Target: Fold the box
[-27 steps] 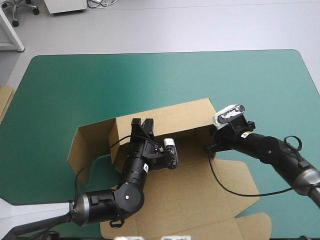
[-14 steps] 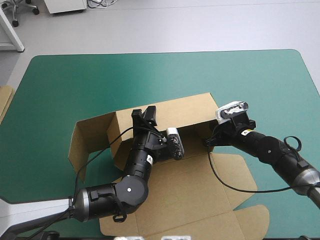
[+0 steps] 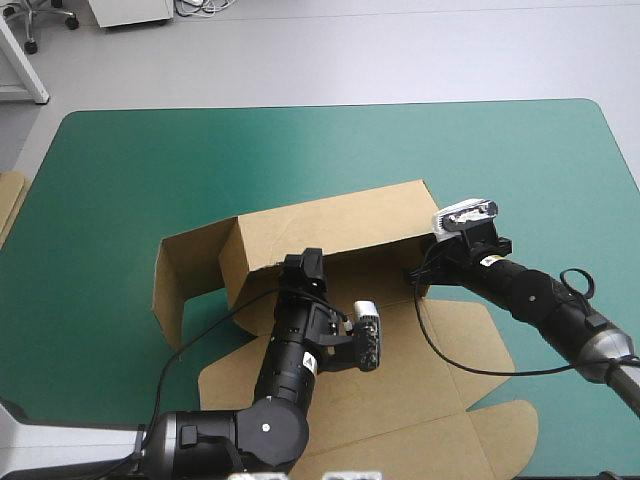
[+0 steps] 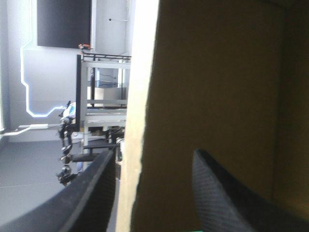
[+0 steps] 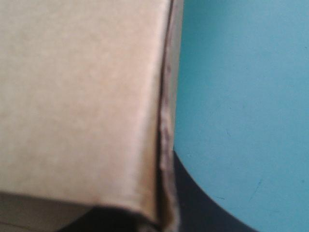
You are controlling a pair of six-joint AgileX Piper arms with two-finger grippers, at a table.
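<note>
The brown box [image 3: 330, 225] lies mid-table with its long far wall raised and a side flap [image 3: 185, 270] standing at its left end. My left gripper [image 3: 303, 263] is at the near edge of that wall. In the left wrist view the left gripper [image 4: 154, 193] is open, and the wall's pale edge [image 4: 137, 96] runs between its black fingers [image 4: 91, 198]. My right gripper [image 3: 418, 272] is at the wall's right end. In the right wrist view the board [image 5: 82, 96] fills the left half of the view, and one black finger [image 5: 198, 193] lies tight against its edge.
The box's base and lid flaps [image 3: 400, 400] lie flat toward the table's near edge. An edge of more board [image 3: 8, 200] shows at the table's left edge. Bare teal-green cover [image 3: 300, 150] stretches beyond the box and to its right.
The left arm has drawn back toward the near edge and shifted right. The far wall now stands taller and more upright. The right gripper has barely moved.
</note>
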